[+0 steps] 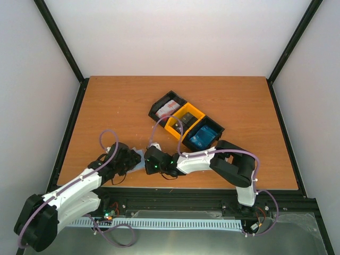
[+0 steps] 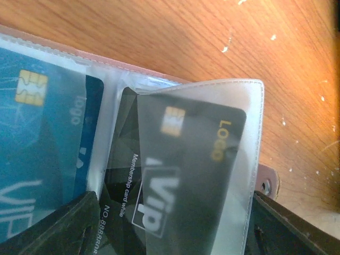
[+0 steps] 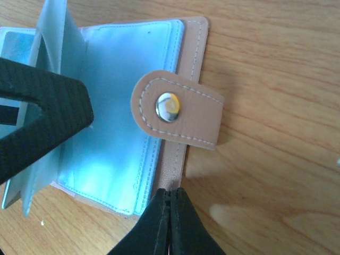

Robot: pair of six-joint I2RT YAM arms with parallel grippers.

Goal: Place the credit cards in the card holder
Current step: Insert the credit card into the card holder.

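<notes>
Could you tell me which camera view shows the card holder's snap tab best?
The right wrist view: the snap tab lies whole and sharp over the open card holder. The left wrist view catches only a blurred corner; from the top it cannot be made out.

The top external camera sits high above and behind the robot, looking down and forward over the whole surface. It is far enough back to take in the left arm and the right arm. The left wrist camera looks down from very close at the open card holder, with the print readable and its own jaws dark in the bottom corners. The right wrist camera, also close, looks down on the holder's snap tab. All three views share the card holder.
</notes>
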